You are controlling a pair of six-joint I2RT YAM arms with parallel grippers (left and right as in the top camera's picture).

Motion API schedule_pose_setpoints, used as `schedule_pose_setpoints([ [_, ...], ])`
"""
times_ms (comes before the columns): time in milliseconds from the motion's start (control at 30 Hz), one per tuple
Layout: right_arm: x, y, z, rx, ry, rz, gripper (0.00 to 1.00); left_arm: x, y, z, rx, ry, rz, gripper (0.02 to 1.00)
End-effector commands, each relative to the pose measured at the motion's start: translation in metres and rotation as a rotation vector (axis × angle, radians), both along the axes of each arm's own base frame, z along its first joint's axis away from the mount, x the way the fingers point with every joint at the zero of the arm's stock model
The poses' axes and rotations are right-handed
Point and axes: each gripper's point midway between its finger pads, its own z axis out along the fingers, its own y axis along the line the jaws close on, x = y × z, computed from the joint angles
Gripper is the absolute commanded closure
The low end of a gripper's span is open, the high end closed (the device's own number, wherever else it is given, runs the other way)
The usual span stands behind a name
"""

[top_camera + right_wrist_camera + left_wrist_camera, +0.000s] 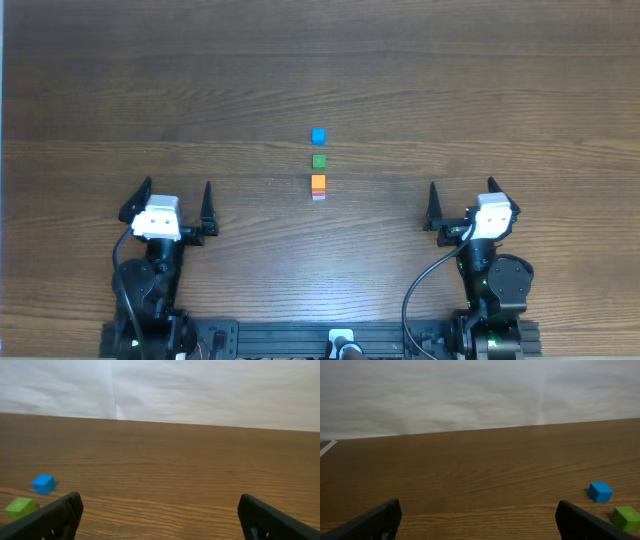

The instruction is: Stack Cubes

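**A:** Left end effector [177, 186] and right end effector [462, 186] both have their fingers spread wide with nothing between them. Each sits at 12 o'clock of its own base.

**B:** Cubes?

**A:** Top view has three in a line running 12 to 6, not touching. Blue cube [318, 136] is at the 12 o'clock end, green cube [319, 161] in the middle, orange cube [318, 182] at the 6 o'clock end. There's a pale strip on orange's 6 o'clock edge, can't tell what it is. The line lies between the arms, at left's 2–3 o'clock and right's 9–10.

**B:** Wrist views add anything?

**A:** Both give blue and green side-on: small, matte, sharp-edged. They also bring in a wrinkled white backdrop [470, 395] past the far edge of the tabletop [90, 90]. Orange comes from the top view.

**B:** Surface, room?

**A:** Flat, dark wood grain. Wide wood on every side of the cubes, and both arms are well apart from them.
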Motion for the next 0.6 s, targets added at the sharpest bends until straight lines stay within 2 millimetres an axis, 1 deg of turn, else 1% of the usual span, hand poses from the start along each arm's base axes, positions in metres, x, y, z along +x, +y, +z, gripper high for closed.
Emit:
schedule_pose_setpoints([
  [33,-0.001,0.011,0.015,0.123,-0.054,0.063,0.009,0.0,-0.002,-0.001,0.016,-0.003,-0.016,0.018],
  [67,-0.002,0.014,0.028,0.207,-0.093,0.083,0.009,0.0,-0.002,-0.001,0.016,-0.003,-0.016,0.02],
  [100,-0.003,0.018,0.038,0.33,-0.116,0.111,0.007,0.0,-0.002,-0.001,0.016,-0.003,-0.016,0.018],
  [167,-0.007,0.031,0.044,0.338,-0.121,0.191,0.009,0.0,-0.002,-0.001,0.016,-0.003,-0.016,0.02],
  [267,-0.012,0.04,0.054,0.329,-0.134,0.25,0.007,0.0,-0.002,-0.001,0.016,-0.003,-0.016,0.018],
  [333,-0.016,0.04,0.072,0.32,-0.17,0.259,0.009,0.0,-0.002,-0.001,0.016,-0.003,-0.016,0.018],
  [433,-0.025,0.042,0.106,0.271,-0.218,0.274,0.009,0.0,-0.002,-0.001,0.016,-0.003,-0.016,0.018],
  [467,-0.028,0.043,0.12,0.26,-0.231,0.276,0.009,0.0,-0.002,-0.001,0.016,-0.003,-0.016,0.018],
  [500,-0.032,0.045,0.139,0.244,-0.241,0.289,0.007,0.0,-0.002,-0.001,0.016,-0.003,-0.016,0.018],
  [600,-0.035,0.053,0.175,0.208,-0.238,0.337,0.009,0.0,-0.002,-0.001,0.016,-0.003,-0.016,0.018],
])
